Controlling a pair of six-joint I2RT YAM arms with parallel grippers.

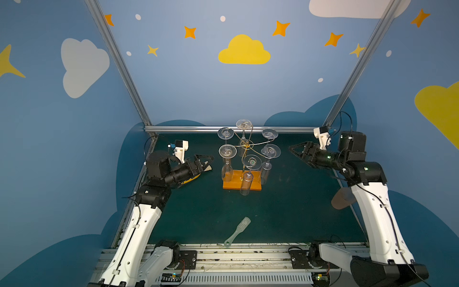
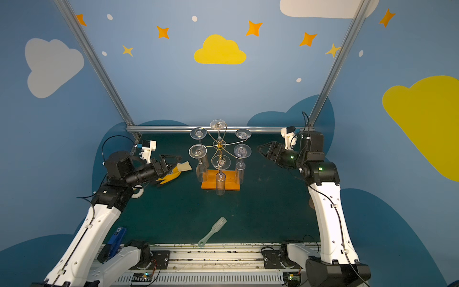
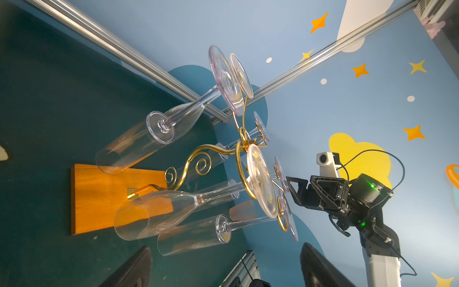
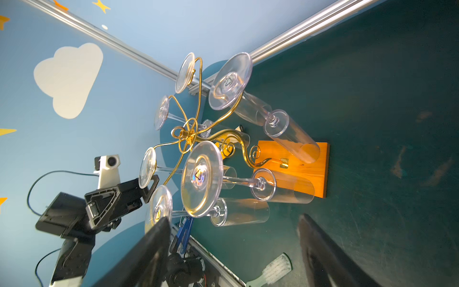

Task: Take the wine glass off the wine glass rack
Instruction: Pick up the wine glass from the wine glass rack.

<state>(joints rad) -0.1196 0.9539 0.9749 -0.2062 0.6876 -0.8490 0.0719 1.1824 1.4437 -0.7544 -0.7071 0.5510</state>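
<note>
The wine glass rack (image 1: 246, 144) stands at the back middle of the green mat on its orange base (image 1: 229, 185), shown in both top views (image 2: 218, 144). Several clear wine glasses hang upside down from its gold arms, among them one on the left (image 1: 227, 151) and one on the right (image 1: 270, 150). My left gripper (image 1: 211, 162) hovers open just left of the rack, level with the glasses. My right gripper (image 1: 294, 151) hovers open to the rack's right. Both wrist views face the rack (image 3: 206, 151) (image 4: 188, 134) past wide-apart fingers (image 3: 134, 268) (image 4: 320, 253) with nothing between them.
A yellow and cream glove (image 2: 175, 172) lies under the left gripper. A pale green brush (image 1: 238, 229) lies near the front edge. A brown translucent cup (image 1: 344, 198) sits beside the right arm. A blue tool (image 2: 115, 237) and a white tape roll (image 2: 137, 193) lie at the left edge.
</note>
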